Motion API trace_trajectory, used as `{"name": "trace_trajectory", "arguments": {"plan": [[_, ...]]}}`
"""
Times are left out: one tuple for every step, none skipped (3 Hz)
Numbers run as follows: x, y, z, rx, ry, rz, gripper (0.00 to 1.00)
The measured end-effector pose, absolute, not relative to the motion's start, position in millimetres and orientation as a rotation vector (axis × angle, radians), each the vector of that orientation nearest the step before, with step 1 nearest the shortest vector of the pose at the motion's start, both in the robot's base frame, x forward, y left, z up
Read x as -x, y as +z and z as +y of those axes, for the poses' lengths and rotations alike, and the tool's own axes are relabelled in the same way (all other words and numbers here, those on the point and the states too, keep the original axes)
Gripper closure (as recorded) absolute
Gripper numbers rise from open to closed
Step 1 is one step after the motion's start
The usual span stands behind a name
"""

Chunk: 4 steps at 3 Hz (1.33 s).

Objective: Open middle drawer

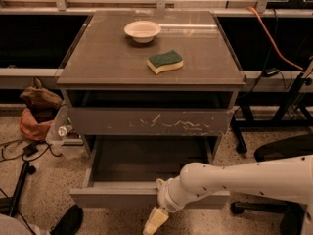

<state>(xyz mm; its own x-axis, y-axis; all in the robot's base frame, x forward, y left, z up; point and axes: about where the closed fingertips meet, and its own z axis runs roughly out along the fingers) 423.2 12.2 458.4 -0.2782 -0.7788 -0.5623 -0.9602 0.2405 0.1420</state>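
The middle drawer [112, 198] has a plain grey-brown front and stands pulled well out toward me, its empty inside [146, 160] showing. Above it is the wider front with white scratches [146, 121], which is closed. My gripper [155, 220] hangs at the end of the white arm [234, 180], which comes in from the right. It sits just in front of and below the middle of the pulled-out front and points down at the floor. The arm covers the right part of the drawer front.
A white bowl [142, 31] and a green-and-yellow sponge [165, 61] lie on the cabinet top [98, 62]. A brown and orange bag [36, 111] and a plastic container [63, 136] sit at the left. A black chair base [288, 153] is at the right. A shoe [66, 222] is at the lower left.
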Motion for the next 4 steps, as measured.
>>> {"name": "trace_trajectory", "arguments": {"plan": [[-419, 493, -25, 1.526, 0.601, 2.226, 0.0], [-414, 546, -50, 1.506, 0.478, 2.329, 0.0], [-407, 609, -50, 1.531, 0.352, 2.395, 0.0], [-402, 688, -42, 1.557, 0.157, 2.387, 0.0]]}}
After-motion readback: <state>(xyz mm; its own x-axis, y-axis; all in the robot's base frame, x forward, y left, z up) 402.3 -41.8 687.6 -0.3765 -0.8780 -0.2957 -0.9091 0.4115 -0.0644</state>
